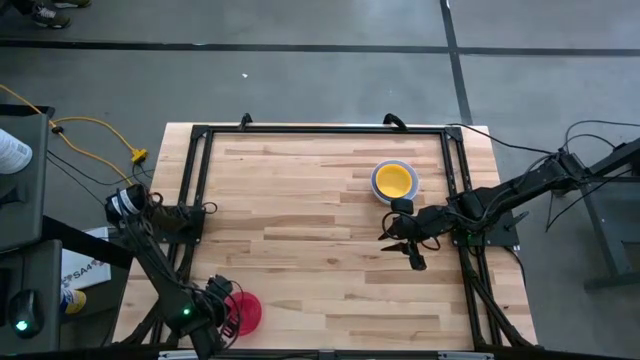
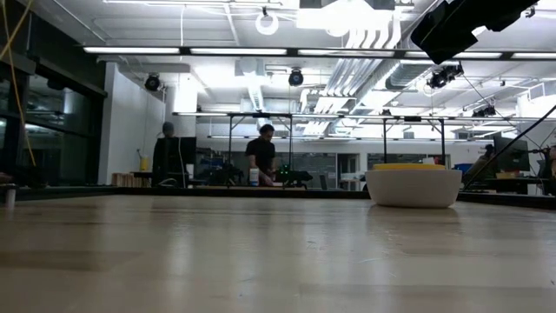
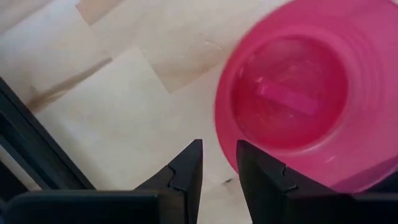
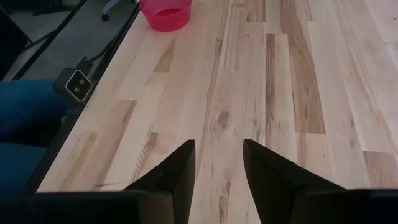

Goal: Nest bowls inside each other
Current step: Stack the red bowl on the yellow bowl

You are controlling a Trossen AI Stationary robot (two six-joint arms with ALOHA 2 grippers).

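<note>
A red bowl (image 1: pixel 247 312) stands upright on the table near its front left corner, also seen in the right wrist view (image 4: pixel 166 12). My left gripper (image 1: pixel 224 310) hangs over it, pointing down, open; in the left wrist view the left gripper (image 3: pixel 219 165) has one finger over the red bowl's (image 3: pixel 298 93) rim and one outside it, apart from the bowl. At the far right a yellow bowl (image 1: pixel 394 180) sits nested in a white bowl (image 2: pixel 413 189). My right gripper (image 1: pixel 405 243) waits open above the table, just nearer than that stack.
Black frame rails (image 1: pixel 192 190) run along the table's left, far and right edges. A small camera block (image 4: pixel 78 85) sits at the table's near edge, with a person's blue-clad leg (image 4: pixel 25 118) beside it. People (image 2: pixel 261 155) stand in the room beyond.
</note>
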